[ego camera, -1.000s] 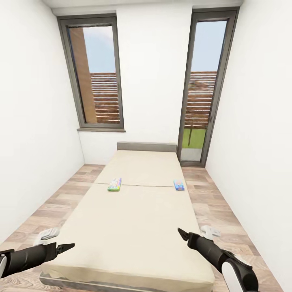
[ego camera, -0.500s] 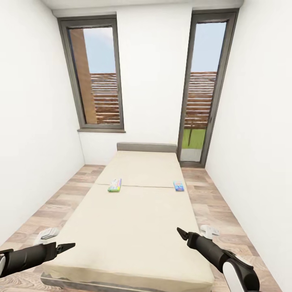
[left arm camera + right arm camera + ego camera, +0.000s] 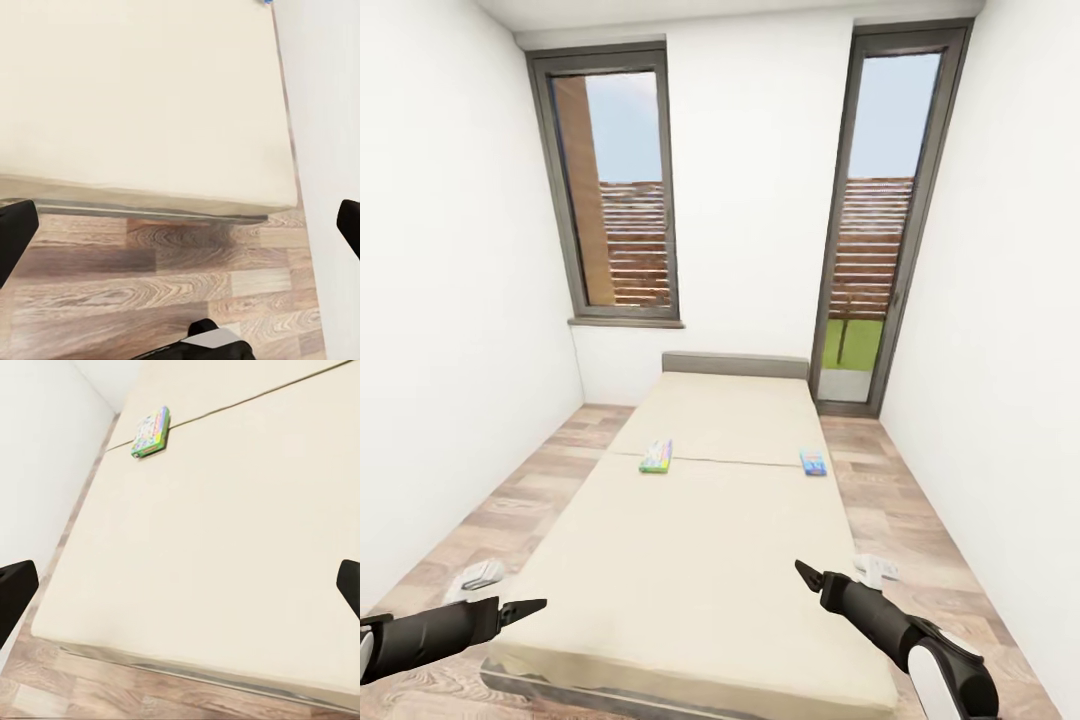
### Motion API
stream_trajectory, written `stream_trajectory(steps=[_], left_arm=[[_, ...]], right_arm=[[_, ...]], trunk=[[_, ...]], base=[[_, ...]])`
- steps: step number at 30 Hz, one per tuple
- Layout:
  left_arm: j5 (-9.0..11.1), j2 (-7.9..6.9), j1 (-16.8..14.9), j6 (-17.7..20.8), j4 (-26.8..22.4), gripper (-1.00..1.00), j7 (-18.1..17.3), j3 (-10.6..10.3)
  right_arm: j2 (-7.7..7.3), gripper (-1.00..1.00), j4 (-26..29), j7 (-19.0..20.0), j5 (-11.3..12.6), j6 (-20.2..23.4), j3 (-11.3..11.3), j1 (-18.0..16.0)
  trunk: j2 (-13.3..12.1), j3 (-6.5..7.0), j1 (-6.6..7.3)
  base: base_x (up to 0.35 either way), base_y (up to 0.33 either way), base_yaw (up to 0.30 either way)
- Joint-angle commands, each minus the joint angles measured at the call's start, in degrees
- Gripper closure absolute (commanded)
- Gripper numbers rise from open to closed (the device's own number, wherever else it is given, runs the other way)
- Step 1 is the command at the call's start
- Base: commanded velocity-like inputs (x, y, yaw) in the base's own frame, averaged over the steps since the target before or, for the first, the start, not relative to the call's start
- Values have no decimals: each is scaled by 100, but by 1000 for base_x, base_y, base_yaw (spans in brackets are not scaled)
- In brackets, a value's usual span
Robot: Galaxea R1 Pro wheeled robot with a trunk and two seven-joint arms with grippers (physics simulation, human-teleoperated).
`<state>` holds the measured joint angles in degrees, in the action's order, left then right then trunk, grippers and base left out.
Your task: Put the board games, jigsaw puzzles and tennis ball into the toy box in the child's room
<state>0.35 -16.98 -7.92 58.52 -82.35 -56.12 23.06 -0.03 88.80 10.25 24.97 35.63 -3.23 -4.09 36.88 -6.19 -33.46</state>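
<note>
two board games (image 3: 656, 456) on bed (image 3: 710, 540)

White walls (image 3: 450, 300), wood-plank floor (image 3: 530, 480), two tall dark-framed windows (image 3: 618, 190), daylight

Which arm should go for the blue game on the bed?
Right, probably. The blue game lies near the bed's right edge, ahead of the right gripper; the left gripper lines up with the green-edged game. Both are beyond reach.

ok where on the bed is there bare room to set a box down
The bed is bare from its near edge up to the seam. At the seam lie the green-edged game by the left side and the blue game by the right; between them it is bare.
</note>
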Motion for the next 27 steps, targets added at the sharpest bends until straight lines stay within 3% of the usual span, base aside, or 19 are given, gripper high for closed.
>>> stream_trajectory(steps=[1,9,27], left_arm=[[0,1,-7,46,0,-100,-20,4],[0,1,-8,42,0,-100,-22,-2],[0,20,-7,37,0,-100,-22,-5]], right_arm=[[3,-100,6,21,8,33,-11,-4],[-6,-100,1,27,8,30,-11,-3],[-31,-100,-3,29,8,23,-11,1]], trunk=[[-33,8,21],[-354,152,196],[-1076,475,592]], base=[[0,0,247],[0,0,187],[0,0,20]])
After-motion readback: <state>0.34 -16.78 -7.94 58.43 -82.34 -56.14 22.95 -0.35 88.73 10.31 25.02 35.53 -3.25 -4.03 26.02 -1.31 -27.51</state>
